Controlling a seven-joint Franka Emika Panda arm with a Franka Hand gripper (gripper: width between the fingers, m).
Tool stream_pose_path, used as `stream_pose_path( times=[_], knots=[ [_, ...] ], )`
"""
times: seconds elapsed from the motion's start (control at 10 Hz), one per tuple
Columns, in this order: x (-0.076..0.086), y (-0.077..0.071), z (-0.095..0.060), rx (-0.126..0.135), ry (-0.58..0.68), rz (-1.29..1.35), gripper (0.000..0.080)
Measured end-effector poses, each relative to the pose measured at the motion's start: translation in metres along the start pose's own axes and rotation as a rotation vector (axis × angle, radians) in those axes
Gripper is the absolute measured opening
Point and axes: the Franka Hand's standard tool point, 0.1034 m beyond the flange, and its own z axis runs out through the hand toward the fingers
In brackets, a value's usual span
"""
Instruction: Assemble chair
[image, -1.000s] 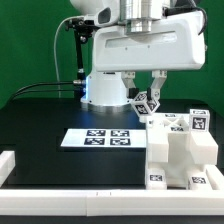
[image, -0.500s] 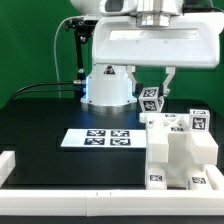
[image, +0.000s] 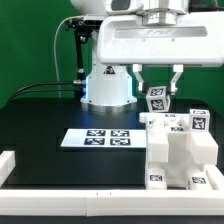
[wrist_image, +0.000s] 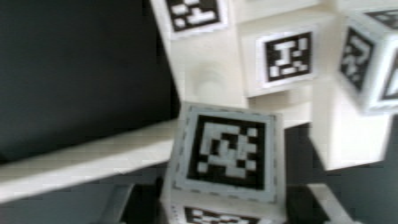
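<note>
My gripper (image: 156, 92) is shut on a small white chair part (image: 156, 101) that carries a black-and-white tag. It holds the part in the air just above the back edge of the stacked white chair parts (image: 182, 148) at the exterior view's right. In the wrist view the held part (wrist_image: 224, 148) fills the middle between my dark fingers (wrist_image: 135, 204), tag face up. Beyond it stand white tagged chair pieces (wrist_image: 267, 58). The contact between the finger pads and the part is hidden.
The marker board (image: 97, 138) lies flat on the black table at the middle. A white raised border (image: 70, 181) runs along the table's front and the exterior view's left. The robot's base (image: 106, 88) and a cable stand behind.
My gripper has moved toward the exterior view's right with the small part, and the part now hangs more upright.
</note>
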Motion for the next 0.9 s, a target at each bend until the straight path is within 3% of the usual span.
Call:
stream_pose_path(
  times=[0.2,0.5,0.9],
  knots=[
    [0.004,-0.002,-0.003,0.025,0.053,-0.068,0.0281],
    [0.004,-0.002,-0.001,0.032,0.049,-0.054,0.0281],
    [-0.008,-0.004,0.015,0.04,0.086,-0.087,0.0281]
  ],
)
